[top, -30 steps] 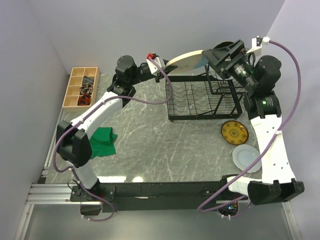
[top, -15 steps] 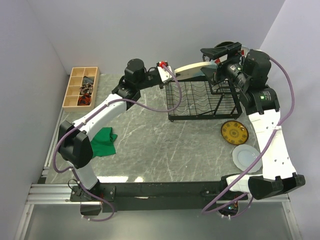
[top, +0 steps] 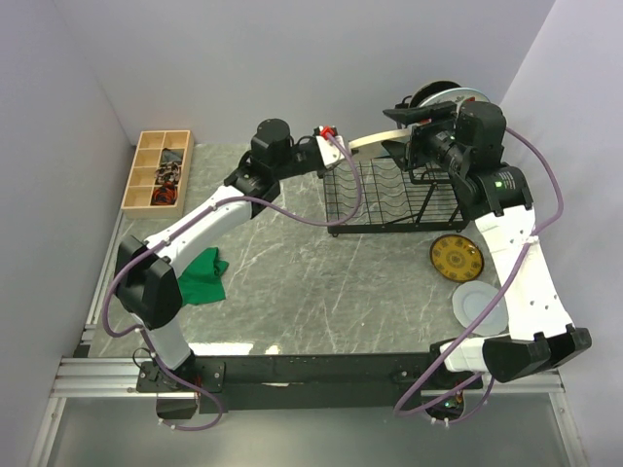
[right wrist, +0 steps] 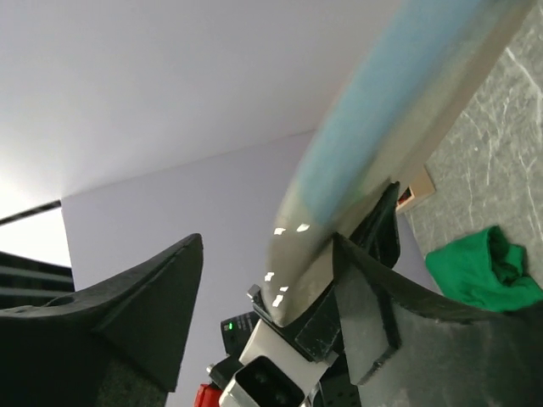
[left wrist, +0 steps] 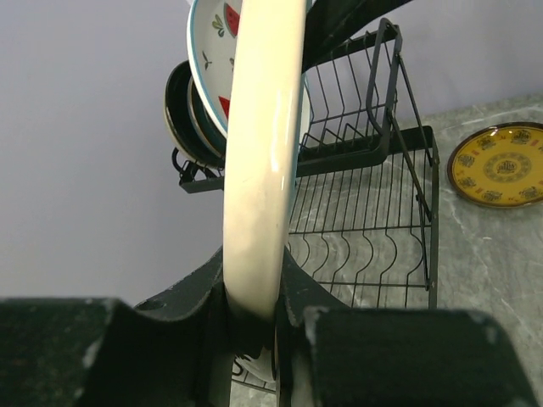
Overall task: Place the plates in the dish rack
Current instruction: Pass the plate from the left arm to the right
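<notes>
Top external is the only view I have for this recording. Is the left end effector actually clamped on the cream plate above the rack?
Observer: Yes. The left wrist view shows the left end effector pinching the cream plate by its rim, edge-on between both fingers.
Operator: Does the right one have hold of it too?
Observer: Not by the right wrist view. The right end effector stands open around the plate, which lies against one finger with a clear gap to the other.
Operator: What sits in the upper basket?
Observer: In the left wrist view the upper basket holds a watermelon-slice plate standing upright, with darker plates behind it.
</notes>
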You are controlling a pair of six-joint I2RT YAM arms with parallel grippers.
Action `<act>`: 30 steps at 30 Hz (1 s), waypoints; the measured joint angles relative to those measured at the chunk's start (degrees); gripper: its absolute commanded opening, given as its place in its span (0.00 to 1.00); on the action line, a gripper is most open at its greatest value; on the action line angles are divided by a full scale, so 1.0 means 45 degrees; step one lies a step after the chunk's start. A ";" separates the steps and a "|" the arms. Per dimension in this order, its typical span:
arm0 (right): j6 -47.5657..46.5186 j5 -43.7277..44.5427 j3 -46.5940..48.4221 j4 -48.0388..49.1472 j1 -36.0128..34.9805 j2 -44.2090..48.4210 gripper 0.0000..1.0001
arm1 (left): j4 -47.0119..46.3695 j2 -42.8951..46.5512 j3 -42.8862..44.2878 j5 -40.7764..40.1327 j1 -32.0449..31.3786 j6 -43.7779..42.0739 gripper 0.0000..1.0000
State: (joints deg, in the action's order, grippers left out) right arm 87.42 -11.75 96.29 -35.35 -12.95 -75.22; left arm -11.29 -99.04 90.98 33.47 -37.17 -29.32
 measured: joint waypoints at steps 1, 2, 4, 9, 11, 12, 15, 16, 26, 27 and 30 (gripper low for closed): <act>0.0053 0.0024 -0.0024 -0.0112 0.0000 -0.0029 0.60 | -0.0010 0.0000 0.0000 -0.0102 -0.0053 0.0005 0.01; 0.0092 0.0053 -0.0058 -0.0165 -0.0005 -0.0029 0.57 | -0.0010 0.0000 0.0000 -0.0175 -0.0083 -0.0005 0.01; 0.0141 0.0087 -0.0073 -0.0296 -0.0010 -0.0029 0.52 | -0.0034 0.0000 0.0000 -0.0223 -0.0092 0.0000 0.01; 0.0112 0.0233 -0.0073 -0.0442 -0.0024 -0.0029 0.47 | -0.0214 0.0000 0.0000 -0.0306 -0.0107 -0.0005 0.01; 0.0078 0.0301 -0.0078 -0.0500 -0.0044 -0.0029 0.49 | -0.0223 0.0000 0.0000 -0.0316 -0.0112 -0.0019 0.01; 0.0049 0.0316 -0.0078 -0.0520 -0.0044 -0.0024 0.50 | -0.0209 0.0000 0.0000 -0.0316 -0.0121 -0.0063 0.01; -0.0073 0.0369 -0.0185 -0.0534 -0.0044 0.0029 0.51 | -0.0058 0.0000 0.0000 -0.0311 -0.0141 -0.0452 0.01; -0.0146 0.0398 -0.0262 -0.0544 -0.0044 0.0063 0.51 | 0.0044 0.0019 0.0000 -0.0291 -0.0146 -0.0675 0.01; -0.0680 0.0321 -0.1030 -0.0748 0.0078 0.0253 0.38 | 0.1603 0.0612 0.0000 -0.0398 -0.0204 -0.3099 0.01; -0.0685 0.0267 -0.1044 -0.0729 0.0078 0.0277 0.32 | 0.1710 0.0685 0.0000 -0.0418 -0.0204 -0.3279 0.01; -0.0534 0.0102 -0.1069 -0.0767 0.0083 0.0355 0.13 | 0.1715 0.0767 0.0000 -0.0520 -0.0214 -0.3891 0.01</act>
State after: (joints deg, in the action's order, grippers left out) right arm 85.01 -11.29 91.48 -38.81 -12.58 -73.63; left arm -3.57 -95.59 90.98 31.14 -38.13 -46.83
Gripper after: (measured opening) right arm 0.317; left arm 0.229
